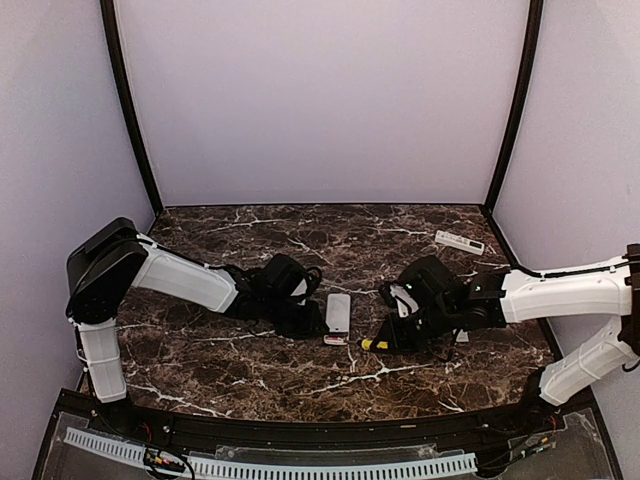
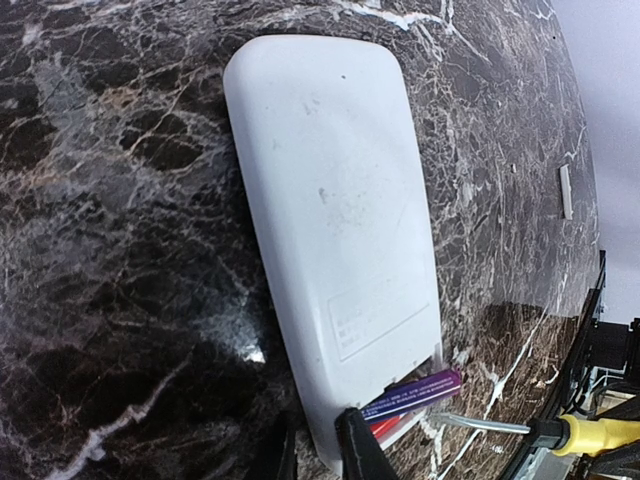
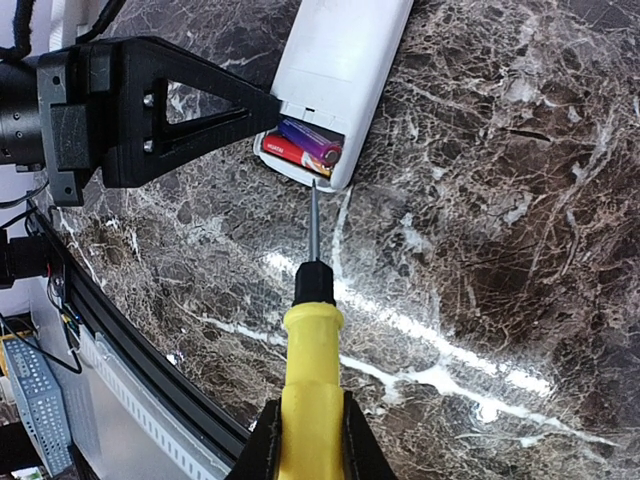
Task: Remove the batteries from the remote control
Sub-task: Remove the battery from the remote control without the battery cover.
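Batteries (image 3: 305,148), one red and one purple-blue, lie in the open compartment at the remote (image 2: 330,220) end. Your left gripper (image 2: 318,432) sits at that corner, presumably to steady it. Its fingers are nearly together, but you cannot tell whether they pinch. Your right gripper (image 3: 308,440) clamps the screwdriver (image 3: 312,350), its tip aimed at the batteries, apparently for prying.

Batteries (image 3: 306,147) in remote (image 3: 345,50) end; screwdriver (image 3: 312,350) tip just beside.
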Motion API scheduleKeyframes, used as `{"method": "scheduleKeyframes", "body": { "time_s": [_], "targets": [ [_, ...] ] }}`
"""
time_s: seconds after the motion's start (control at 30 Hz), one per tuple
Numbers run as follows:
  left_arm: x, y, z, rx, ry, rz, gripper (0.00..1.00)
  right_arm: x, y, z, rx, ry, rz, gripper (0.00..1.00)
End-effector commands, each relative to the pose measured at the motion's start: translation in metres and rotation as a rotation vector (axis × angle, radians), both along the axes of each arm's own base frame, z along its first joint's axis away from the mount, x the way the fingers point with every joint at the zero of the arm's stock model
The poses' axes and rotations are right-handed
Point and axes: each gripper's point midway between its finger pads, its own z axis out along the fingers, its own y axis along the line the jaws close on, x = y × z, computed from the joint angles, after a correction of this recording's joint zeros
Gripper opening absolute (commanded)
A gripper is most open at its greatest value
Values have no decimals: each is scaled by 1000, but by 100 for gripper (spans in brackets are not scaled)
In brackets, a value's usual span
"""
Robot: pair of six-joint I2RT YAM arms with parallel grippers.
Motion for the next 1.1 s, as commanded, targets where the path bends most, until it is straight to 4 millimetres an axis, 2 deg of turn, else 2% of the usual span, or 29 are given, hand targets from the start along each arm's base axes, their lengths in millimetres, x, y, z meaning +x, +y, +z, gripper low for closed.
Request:
{"method": "scheduleKeyframes", "body": {
  "time_s": [0.0, 0.33, 0.5, 0.73, 0.9, 1.07],
  "targets": [
    [-3, 0, -4, 6, 12, -11, 14, 6, 7, 13, 34, -35, -17, 0],
    [-4, -4, -5, -9, 18, -27, 6, 16, 9, 10, 9, -52, -48, 0],
    [-4, -4, -5, -11, 18, -31, 4, 21, 7, 0, -39, -52, -62, 0],
    [-5, -6, -6, -16, 19, -40, 2, 29, 19, -5, -34, -63, -59, 0],
    [-5, -6, -4, -18, 19, -44, 2, 37, 31, 6, 7, -86, -60, 0],
    [-4, -5, -4, -15, 11, -33, 2, 43, 32, 17, 47, -119, -79, 0]
  ]
}}
